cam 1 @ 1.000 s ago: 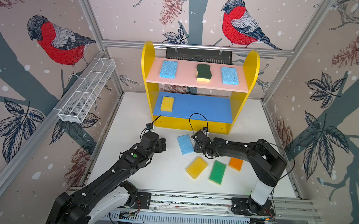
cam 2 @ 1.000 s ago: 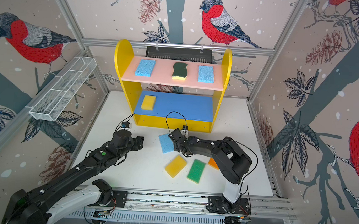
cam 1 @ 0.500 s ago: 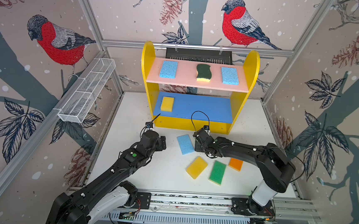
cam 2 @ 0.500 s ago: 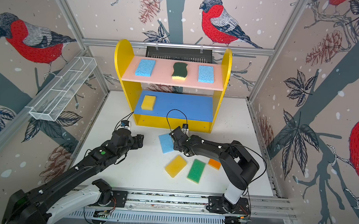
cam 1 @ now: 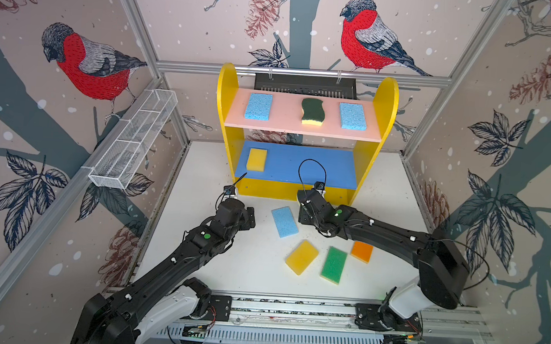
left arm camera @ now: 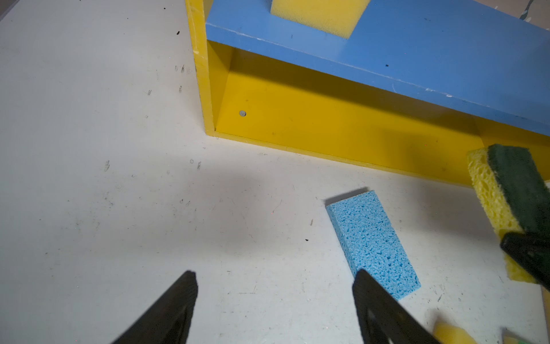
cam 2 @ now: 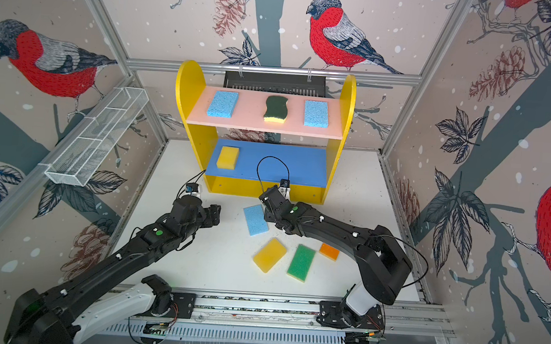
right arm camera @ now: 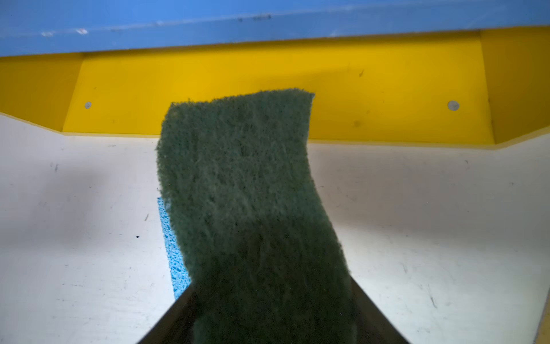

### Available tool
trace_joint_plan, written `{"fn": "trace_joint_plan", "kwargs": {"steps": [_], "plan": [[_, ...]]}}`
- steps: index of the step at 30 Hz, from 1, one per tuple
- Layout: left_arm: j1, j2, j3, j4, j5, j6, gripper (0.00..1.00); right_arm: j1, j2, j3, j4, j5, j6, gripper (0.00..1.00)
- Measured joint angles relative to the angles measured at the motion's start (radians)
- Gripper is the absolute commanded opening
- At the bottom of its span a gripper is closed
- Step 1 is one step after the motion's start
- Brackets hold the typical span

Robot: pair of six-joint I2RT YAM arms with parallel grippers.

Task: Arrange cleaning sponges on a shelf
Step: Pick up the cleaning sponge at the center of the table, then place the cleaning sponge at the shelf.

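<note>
The shelf (cam 1: 226,86) carries two light blue sponges (cam 1: 258,107) and a dark-green wavy one (cam 1: 312,111) on its pink board, and a yellow sponge (cam 1: 256,159) on its blue board. My right gripper (right arm camera: 272,292) is shut on a dark-green sponge (right arm camera: 238,166) with a yellow base (left arm camera: 488,193), held low in front of the yellow bottom level. A light blue sponge (cam 1: 284,221) lies on the table between the arms. My left gripper (left arm camera: 275,274) hangs open and empty beside it. Yellow (cam 1: 302,257), green (cam 1: 334,265) and orange (cam 1: 361,251) sponges lie nearer the front.
A long white wire-mesh basket (cam 1: 133,139) hangs on the left wall. A black vent grille (cam 1: 306,85) sits behind the shelf. The arms' mounting rail (cam 1: 291,308) runs along the table's front edge. Cage posts close in both sides.
My right arm has stretched out and lifted the dark-green sponge straight up off the table. The left arm has hardly moved.
</note>
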Motion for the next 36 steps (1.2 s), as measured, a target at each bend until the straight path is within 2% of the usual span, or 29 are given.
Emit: {"fn": "trace_joint_plan", "kwargs": {"steps": [15, 36], "plan": [[0.000, -0.002, 0.001, 0.003, -0.017, 0.003, 0.83, 0.002, -0.010, 0.098, -0.005, 0.023, -0.030, 0.67], [0.000, -0.022, 0.000, 0.003, -0.035, 0.003, 0.83, -0.034, 0.090, 0.243, 0.006, 0.071, -0.073, 0.67]]}}
